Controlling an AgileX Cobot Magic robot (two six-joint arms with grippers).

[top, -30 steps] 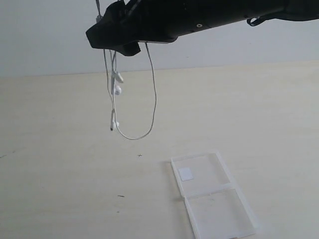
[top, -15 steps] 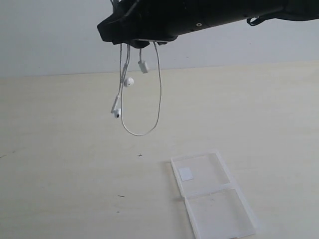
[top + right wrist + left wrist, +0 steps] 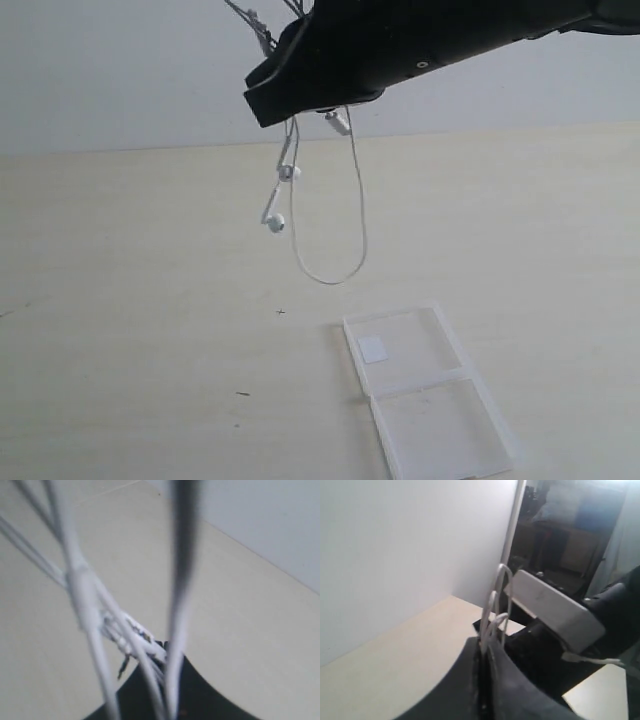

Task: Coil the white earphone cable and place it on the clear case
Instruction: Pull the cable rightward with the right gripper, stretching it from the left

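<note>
While the white earphone cable [image 3: 357, 215] is hanging in mid-air above the counter [image 3: 120, 300], you are carrying it under the right arm [image 3: 400, 45], which is reaching across the top of the exterior view. The right jaws are pinching shut on a bunch of strands, blurred in the right wrist view but clearly gathering at the dark tips. The left jaws are clamping narrow on several upright loops [image 3: 497, 595] of the same wire. One long loop is dangling free below the arm, with the upper earbud [image 3: 290, 172] and the lower earbud [image 3: 275, 221] swinging beside it, and a small white piece [image 3: 338, 122] is hanging just under the arm, remote or plug, you cannot tell which. The clear case [image 3: 430, 395] is lying open and flat on the counter, its white sticker [image 3: 373, 348] in the far half, with nothing resting on it yet. You are dealing with a featherweight here: thin, limp and a little springy, so the coil is likely wanting to spread the moment you let go. Taking hold across the whole bundle where the strands cross is looking safest, not by one strand or an earbud. Watch that slick, light case too, since it is liable to skate under a nudge.
</note>
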